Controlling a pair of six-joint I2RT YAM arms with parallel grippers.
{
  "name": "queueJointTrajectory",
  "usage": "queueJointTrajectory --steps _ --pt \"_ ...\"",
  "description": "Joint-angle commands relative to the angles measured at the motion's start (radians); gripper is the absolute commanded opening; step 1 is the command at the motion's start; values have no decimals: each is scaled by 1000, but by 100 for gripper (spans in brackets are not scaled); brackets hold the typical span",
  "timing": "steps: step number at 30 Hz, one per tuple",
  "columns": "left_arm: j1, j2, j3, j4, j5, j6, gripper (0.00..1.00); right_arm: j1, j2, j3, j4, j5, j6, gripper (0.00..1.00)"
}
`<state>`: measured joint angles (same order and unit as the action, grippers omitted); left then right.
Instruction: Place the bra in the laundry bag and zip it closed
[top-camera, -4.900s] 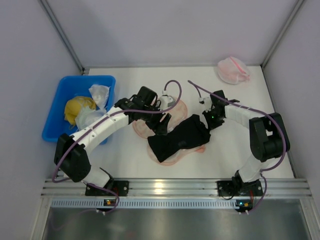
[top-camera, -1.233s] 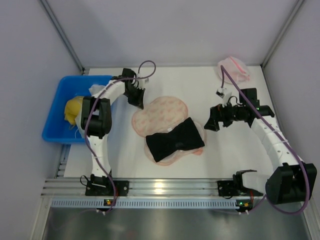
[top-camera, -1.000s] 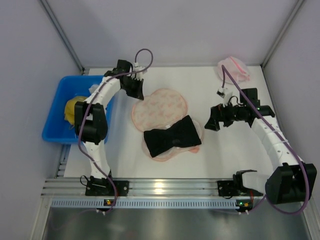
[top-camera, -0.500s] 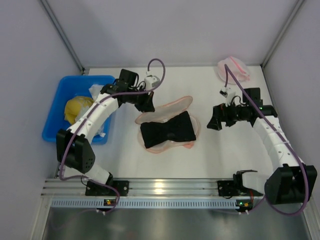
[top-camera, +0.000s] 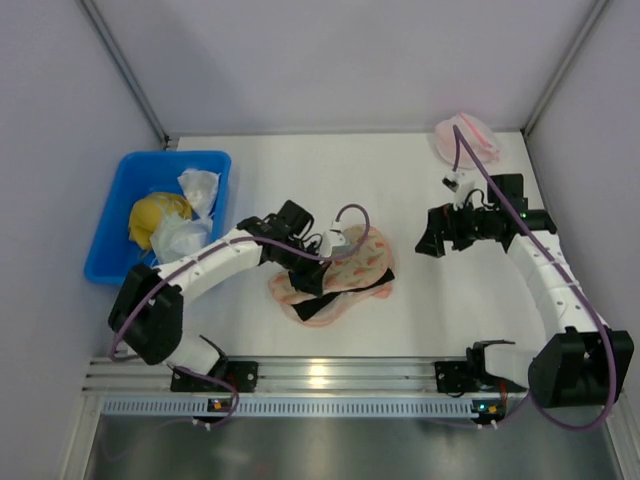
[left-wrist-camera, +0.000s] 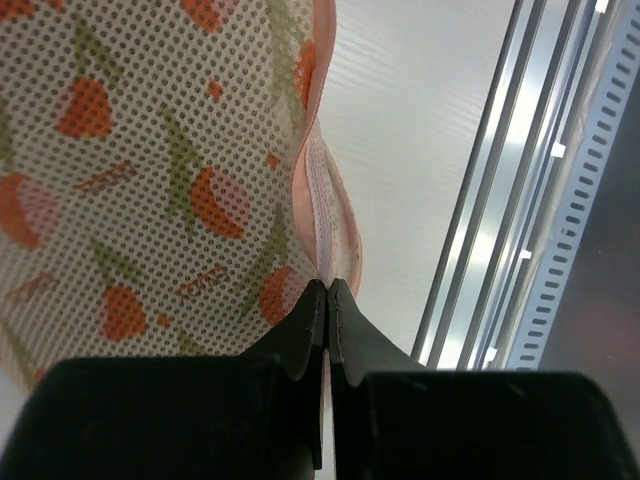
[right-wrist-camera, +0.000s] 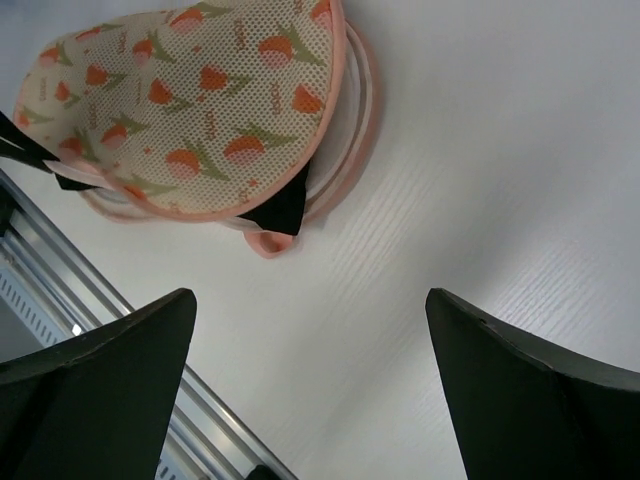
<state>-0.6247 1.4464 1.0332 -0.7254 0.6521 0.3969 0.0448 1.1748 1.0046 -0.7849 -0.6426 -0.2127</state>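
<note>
The laundry bag (top-camera: 362, 255), peach mesh with red-orange tulip marks, lies at the table's middle with its top flap folded over the bra. Only black slivers of the bra (top-camera: 382, 282) poke out from under the flap's near-right edge; the right wrist view shows one such bit of the bra (right-wrist-camera: 283, 206) beneath the bag (right-wrist-camera: 190, 95). My left gripper (top-camera: 322, 268) is shut on the bag's pink zipper edge (left-wrist-camera: 326, 225), its tips (left-wrist-camera: 327, 285) pinching it beside the mesh (left-wrist-camera: 150, 150). My right gripper (top-camera: 432, 240) hovers open to the bag's right, with nothing between its fingers (right-wrist-camera: 100, 380).
A blue bin (top-camera: 170, 156) at the left holds a yellow cloth lump (top-camera: 155, 215) and white cloth bundles (top-camera: 195, 190). A pink-and-white mesh bundle (top-camera: 467, 140) sits at the far right corner. The metal rail (top-camera: 320, 375) runs along the near edge.
My left gripper moved a short way from the bag's far-left edge toward its near side, dragging the bag's flap over the bra, which is now mostly covered. The right arm rose and its gripper opened.
</note>
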Motion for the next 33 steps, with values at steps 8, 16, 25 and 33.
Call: queueJointTrajectory --steps 8,16,25,33 --pt "-121 212 -27 219 -140 -132 11 26 94 -14 173 -69 68 90" --pt "-129 321 -12 218 -264 -60 17 44 166 -18 233 -57 87 85" --pt "-129 284 -58 215 -420 230 20 43 210 35 245 -57 95 84" --pt "-121 250 -88 178 -390 487 20 53 204 37 320 -121 197 81"
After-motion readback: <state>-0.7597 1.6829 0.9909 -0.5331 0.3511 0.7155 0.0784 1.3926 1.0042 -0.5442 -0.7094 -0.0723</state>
